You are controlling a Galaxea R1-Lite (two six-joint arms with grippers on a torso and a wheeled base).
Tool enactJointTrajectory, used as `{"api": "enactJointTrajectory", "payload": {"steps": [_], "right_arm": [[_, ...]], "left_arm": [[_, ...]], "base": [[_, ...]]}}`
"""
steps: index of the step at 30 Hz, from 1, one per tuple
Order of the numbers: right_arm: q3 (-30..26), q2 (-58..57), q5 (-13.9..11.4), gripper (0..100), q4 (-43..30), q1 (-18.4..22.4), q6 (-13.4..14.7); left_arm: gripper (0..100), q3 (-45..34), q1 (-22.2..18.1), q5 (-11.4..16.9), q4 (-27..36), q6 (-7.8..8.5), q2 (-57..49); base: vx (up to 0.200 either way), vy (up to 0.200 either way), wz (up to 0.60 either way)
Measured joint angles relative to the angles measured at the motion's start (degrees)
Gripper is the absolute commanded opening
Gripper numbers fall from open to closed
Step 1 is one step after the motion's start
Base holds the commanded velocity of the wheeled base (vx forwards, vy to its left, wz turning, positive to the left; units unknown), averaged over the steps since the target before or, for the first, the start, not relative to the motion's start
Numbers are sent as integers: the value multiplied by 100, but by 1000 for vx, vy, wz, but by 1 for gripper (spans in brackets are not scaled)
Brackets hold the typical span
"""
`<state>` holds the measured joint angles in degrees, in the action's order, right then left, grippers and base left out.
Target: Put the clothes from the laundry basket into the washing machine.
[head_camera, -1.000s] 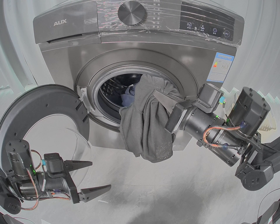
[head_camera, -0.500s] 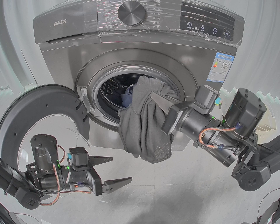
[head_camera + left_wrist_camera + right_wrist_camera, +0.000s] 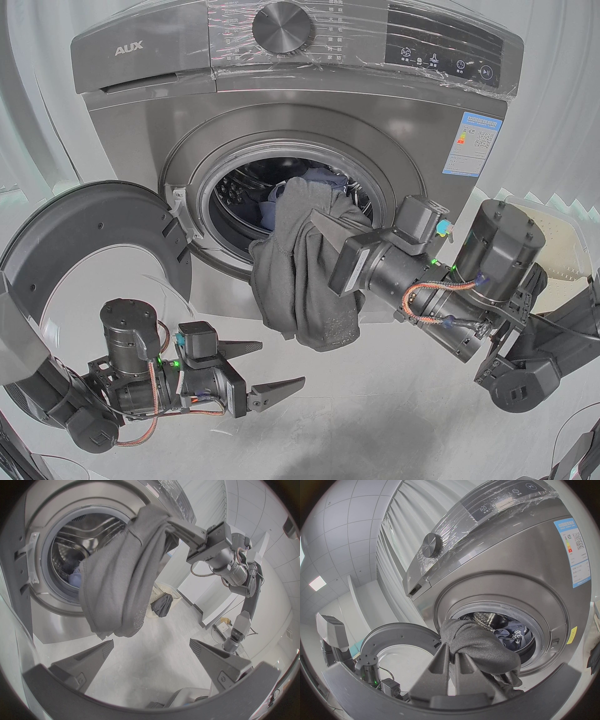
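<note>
Hovering left claw point(image 3: 282, 362): well above the floor point(image 3: 350, 400), near the open door, fingers spread wide, holding nothing.
Right claw point(image 3: 315, 219): fingers pinched shut on the grey garment, at the drum's mouth.
Grey garment point(image 3: 294, 269): hanging from that claw before the opening, its lower end outside, below the rim.
Door point(image 3: 94, 219): swung open leftward.
Washing machine point(image 3: 375, 119): blue clothes point(image 3: 270, 203) inside the drum.
Laundry basket point(image 3: 565, 244): right of the machine, a dark garment point(image 3: 162, 604) draped on it.
</note>
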<state>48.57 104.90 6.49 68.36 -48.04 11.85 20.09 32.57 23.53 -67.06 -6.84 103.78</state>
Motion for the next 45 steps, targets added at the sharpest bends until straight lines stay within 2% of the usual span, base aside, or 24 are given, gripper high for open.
{"api": "enactJointTrajectory", "payload": {"steps": [14,21,27,35,45], "right_arm": [[20,55,2,0,17,-33,-4],[7,48,2,0,17,-38,-6],[-11,41,5,0,17,-44,-6],[-6,28,2,0,17,-83,-9],[-4,6,2,0,17,-94,-15]], "left_arm": [[100,182,119,-13,-467,-46,796],[100,385,124,-202,-831,-51,1312],[100,610,83,-249,-862,-63,1592],[100,998,74,-368,-895,-172,1899],[100,1541,77,-451,-979,-169,2321]], "base": [[0,0,0],[0,0,0],[0,0,0],[0,0,0],[0,0,0]]}}
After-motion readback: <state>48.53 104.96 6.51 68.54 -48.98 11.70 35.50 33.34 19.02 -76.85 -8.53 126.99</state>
